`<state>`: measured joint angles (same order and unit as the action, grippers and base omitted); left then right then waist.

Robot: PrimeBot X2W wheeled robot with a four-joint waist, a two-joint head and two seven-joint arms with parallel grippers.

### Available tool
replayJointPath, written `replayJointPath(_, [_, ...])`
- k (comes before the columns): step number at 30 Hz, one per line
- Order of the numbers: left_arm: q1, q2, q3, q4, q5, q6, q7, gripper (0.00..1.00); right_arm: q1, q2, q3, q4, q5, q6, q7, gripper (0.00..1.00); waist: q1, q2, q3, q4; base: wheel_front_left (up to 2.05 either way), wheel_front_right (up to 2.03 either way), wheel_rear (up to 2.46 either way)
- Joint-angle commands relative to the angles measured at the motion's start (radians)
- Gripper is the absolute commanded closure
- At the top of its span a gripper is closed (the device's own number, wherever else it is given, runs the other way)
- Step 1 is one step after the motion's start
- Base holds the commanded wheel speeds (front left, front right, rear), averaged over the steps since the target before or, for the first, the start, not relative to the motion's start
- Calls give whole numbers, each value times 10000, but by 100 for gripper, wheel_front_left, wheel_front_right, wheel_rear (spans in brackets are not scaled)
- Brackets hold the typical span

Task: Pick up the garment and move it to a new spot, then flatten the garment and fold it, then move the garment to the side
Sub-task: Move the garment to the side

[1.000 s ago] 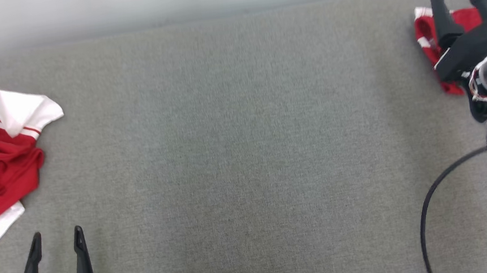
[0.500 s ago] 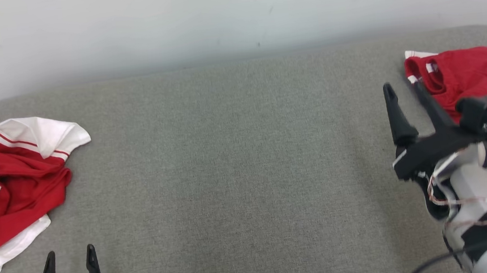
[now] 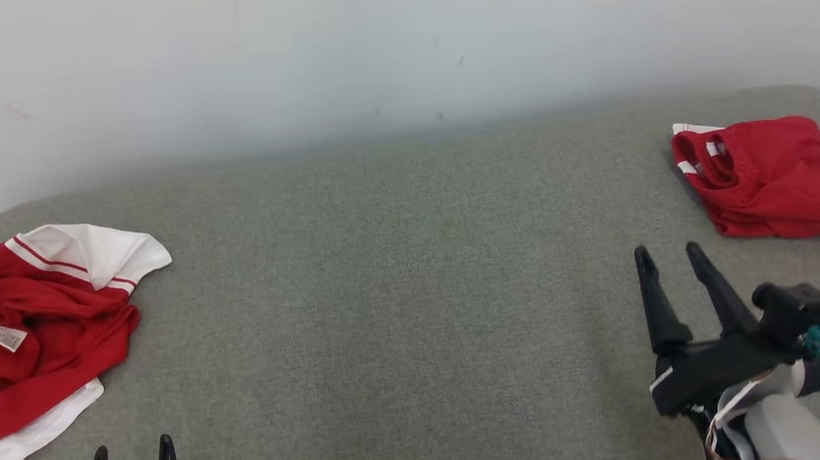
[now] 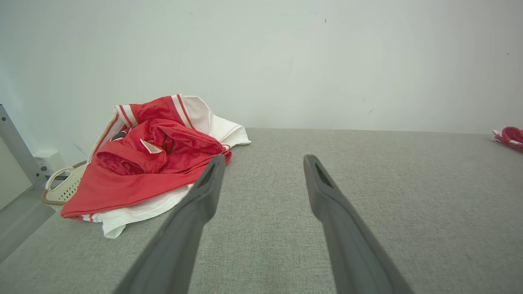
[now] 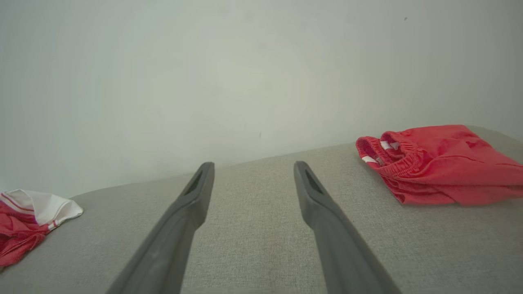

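Grey fabric counter stretches wide under a plain pale wall, and we've got cloth at both ends; over on the robot's left lies the crumpled red-and-white garment, bunched in a heap with a white panel flopped out toward the wall and a small white label showing face-up; away at the far right corner sits the folded red garment, a neat flat packet with its elastic waistband turned toward the middle; left gripper is low at the near edge, fingers spread and holding nothing, near the heap's closest corner but apart from it; right gripper hovers just in front of the folded packet, fingers parted, empty, clear of the cloth; from the left wrist a pale slotted basket peeks out beyond the counter's edge, behind the heap.
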<state>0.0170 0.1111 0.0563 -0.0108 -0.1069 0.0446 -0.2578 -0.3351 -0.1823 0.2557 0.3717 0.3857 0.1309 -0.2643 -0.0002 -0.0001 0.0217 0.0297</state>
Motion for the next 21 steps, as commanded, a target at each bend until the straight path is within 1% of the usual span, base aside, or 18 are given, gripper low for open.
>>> replayJointPath(1, [165, -24, 15, 36, -78, 4, -77, 0, 340, 120, 45, -225, -253, -2, -23, 0, 2, 1, -88, -32, 0, 0, 0])
replayJointPath(9, [305, -47, -11, 167, -94, -3, -77, 0, 1411, 371, -66, -927, -1036, -2, 7, 0, 2, 1, -348, -56, 0, 0, 0])
replayJointPath(14, [363, -83, -86, 208, -155, -106, -78, 0, 2110, 592, -370, -1438, -1462, -2, 60, 0, 2, 1, -510, -75, 0, 0, 0])
replayJointPath(21, [444, -37, -138, 204, -196, -250, -78, 0, 2681, 873, -632, -1934, -1957, -2, 289, 0, 2, 1, -626, -292, 0, 0, 0])
